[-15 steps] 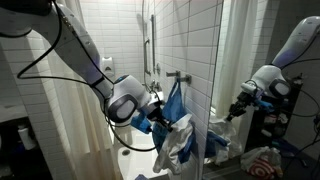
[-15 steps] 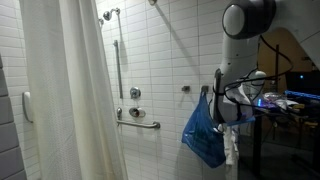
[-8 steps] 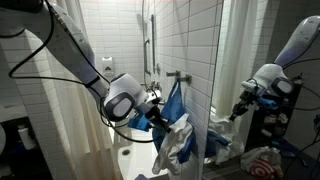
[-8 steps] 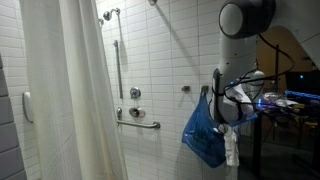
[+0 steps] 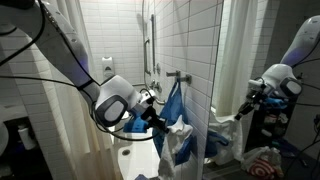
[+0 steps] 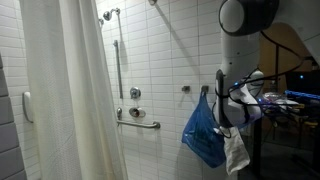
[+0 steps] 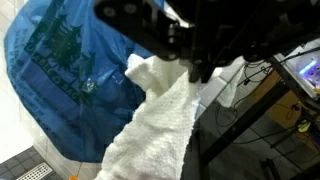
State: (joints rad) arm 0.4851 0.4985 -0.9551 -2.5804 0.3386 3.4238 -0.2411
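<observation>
Pinching the top of a white towel [image 7: 150, 125], the hand [image 7: 190, 62] was seen pressed together on the cloth, which hung close against the right side of a blue bag [image 7: 70, 80] on the tiled wall [image 6: 160, 60]. The bag could be dragged off its wall hook [image 5: 179, 76] if the towel snagged it. The hook was shown only in the exterior views; the towel's weave only in the wrist view.

A pale shower curtain [image 6: 65, 100] hangs beside the white-tiled wall [image 6: 165, 50].
</observation>
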